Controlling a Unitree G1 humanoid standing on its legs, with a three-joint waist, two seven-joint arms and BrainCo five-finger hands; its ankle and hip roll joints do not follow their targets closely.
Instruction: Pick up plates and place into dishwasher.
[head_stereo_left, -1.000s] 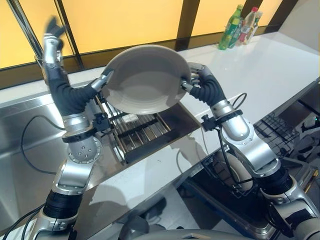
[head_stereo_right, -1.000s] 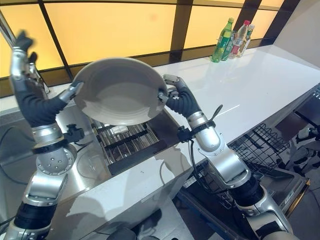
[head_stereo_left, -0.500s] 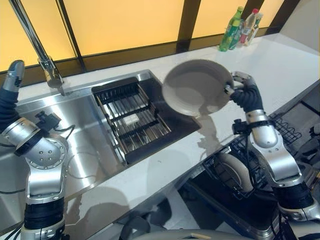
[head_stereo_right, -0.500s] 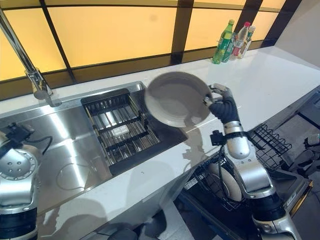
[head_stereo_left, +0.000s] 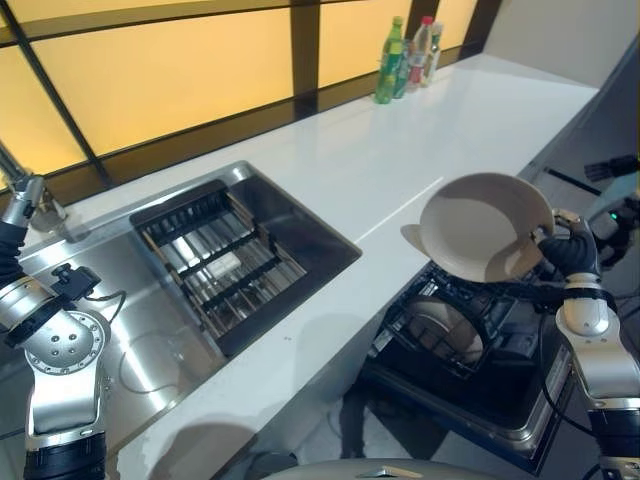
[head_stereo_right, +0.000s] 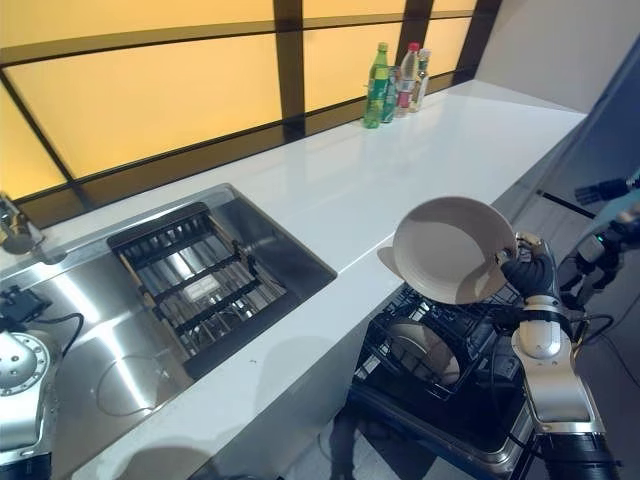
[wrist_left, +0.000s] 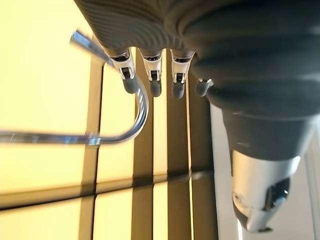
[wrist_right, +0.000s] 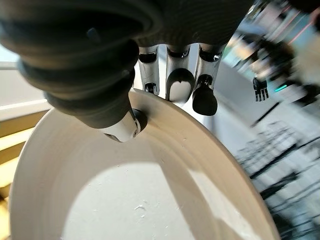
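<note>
While it is held in the air, the plate (head_stereo_left: 485, 227) is gripped at its rim by the right hand (head_stereo_left: 568, 250), tilted so that its hollow side faces up and toward the bench (head_stereo_left: 330, 180). In the right wrist view the thumb (wrist_right: 125, 127) is seen pressed on the inner side of the rim, and the fingers (wrist_right: 204, 100) are curled behind the outer side, so the rim is pinched between them. The plate is carried just past the front edge of the bench and above the dishwasher rack (head_stereo_right: 440, 350), without touching it. Another plate (head_stereo_left: 445, 330) is already standing in the wire rack below, near its front.

On the bench a sink (head_stereo_left: 170, 300) is set, and a dark drying rack (head_stereo_left: 215, 265) is laid inside it, well apart from the held plate. At the far end of the bench, near the window, four bottles (head_stereo_left: 408, 55) are standing close together.

The left hand (wrist_left: 150, 80) is raised at the left side by the tap (wrist_left: 135, 117); its fingers are seen straight and apart in the left wrist view, and nothing is held by them. The curved tap is seen past the fingertips, against the yellow window panes.
</note>
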